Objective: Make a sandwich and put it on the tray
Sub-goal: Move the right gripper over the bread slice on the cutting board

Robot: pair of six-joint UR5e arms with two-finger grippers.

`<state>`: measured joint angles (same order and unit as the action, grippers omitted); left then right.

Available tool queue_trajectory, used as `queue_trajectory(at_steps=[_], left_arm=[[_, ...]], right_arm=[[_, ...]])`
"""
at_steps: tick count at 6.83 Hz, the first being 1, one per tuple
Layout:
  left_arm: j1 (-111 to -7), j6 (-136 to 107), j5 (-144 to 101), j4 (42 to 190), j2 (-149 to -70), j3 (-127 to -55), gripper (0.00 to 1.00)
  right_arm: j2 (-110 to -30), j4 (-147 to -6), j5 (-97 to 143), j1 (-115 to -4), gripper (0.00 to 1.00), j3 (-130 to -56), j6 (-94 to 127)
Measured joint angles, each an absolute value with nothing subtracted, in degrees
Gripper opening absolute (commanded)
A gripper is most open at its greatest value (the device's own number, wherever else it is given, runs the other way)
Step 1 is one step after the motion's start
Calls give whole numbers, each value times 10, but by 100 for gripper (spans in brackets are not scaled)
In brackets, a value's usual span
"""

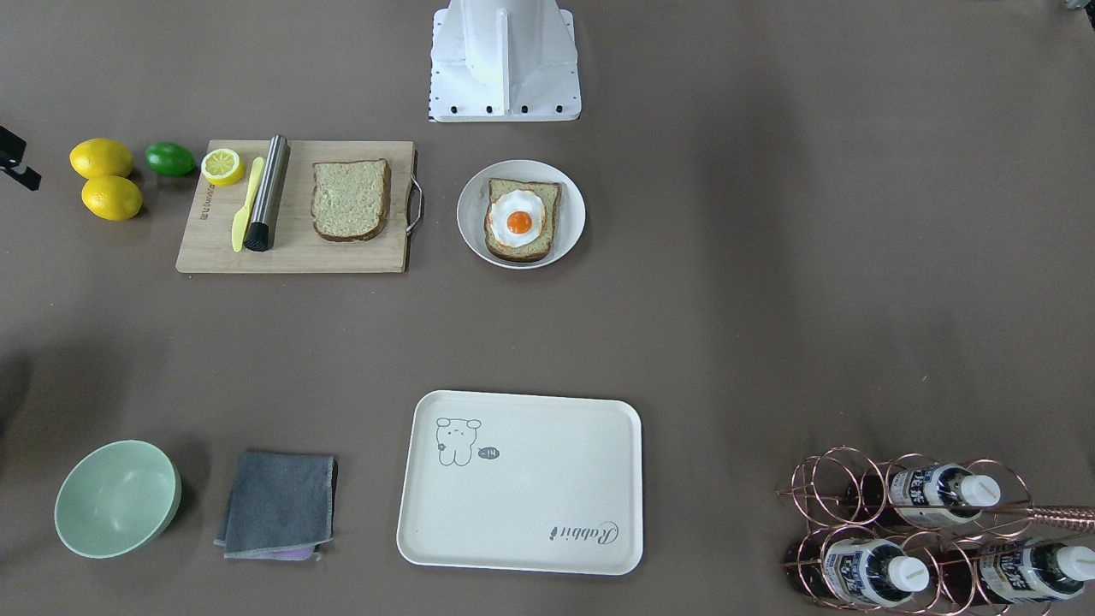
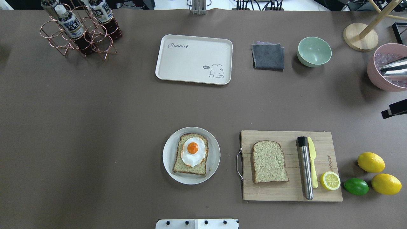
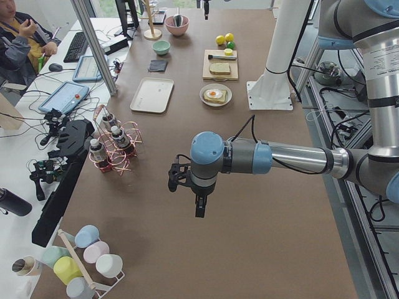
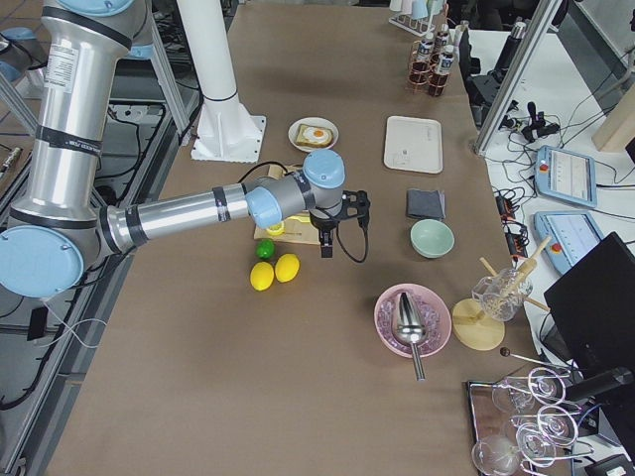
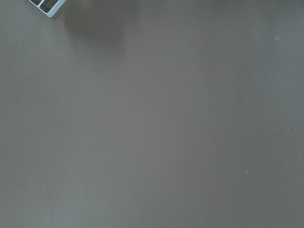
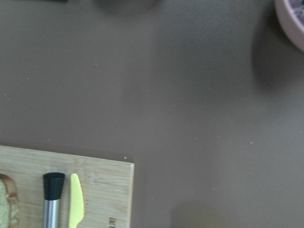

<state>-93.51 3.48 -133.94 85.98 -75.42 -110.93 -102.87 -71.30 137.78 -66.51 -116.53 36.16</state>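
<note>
One bread slice point(image 2: 182, 165) with a fried egg point(image 2: 192, 151) on it lies on a round white plate point(image 2: 168, 156) near the robot base. A second, bare slice point(image 2: 268, 162) lies on the bamboo cutting board point(image 2: 286, 190). The cream tray point(image 2: 190, 63) is empty at the far middle. My left gripper point(image 3: 199, 208) hangs over bare table far to the left, seen only from the side. My right gripper point(image 4: 327, 243) hovers beyond the board's right end. Only a dark piece of it shows at the overhead view's edge point(image 2: 394, 109). I cannot tell either gripper's state.
On the board lie a metal cylinder point(image 2: 305, 168), a yellow knife point(image 2: 313, 165) and a half lemon point(image 2: 330, 180). Two lemons point(image 2: 370, 162) and a lime point(image 2: 356, 186) sit beside it. A grey cloth point(image 2: 268, 56), green bowl point(image 2: 314, 51), pink bowl point(image 2: 386, 68) and bottle rack point(image 2: 79, 31) line the far side.
</note>
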Motion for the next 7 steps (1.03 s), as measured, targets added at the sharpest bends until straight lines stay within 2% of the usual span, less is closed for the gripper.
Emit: queue_trajectory(at_steps=[2,4,7], left_arm=[[-934,33,-1339,860,-756,-1104,97],[-926,32,-1339,864,-759,-1099,97],[-914,35,-1339,877,-760,-1098,97]], right_arm=[[-1027,-633,1370,-583,99,-1173,480],[-1011,-617,1342,-513,99,-1180,534],[-944,-615,1243,-392,97,-1178,680]])
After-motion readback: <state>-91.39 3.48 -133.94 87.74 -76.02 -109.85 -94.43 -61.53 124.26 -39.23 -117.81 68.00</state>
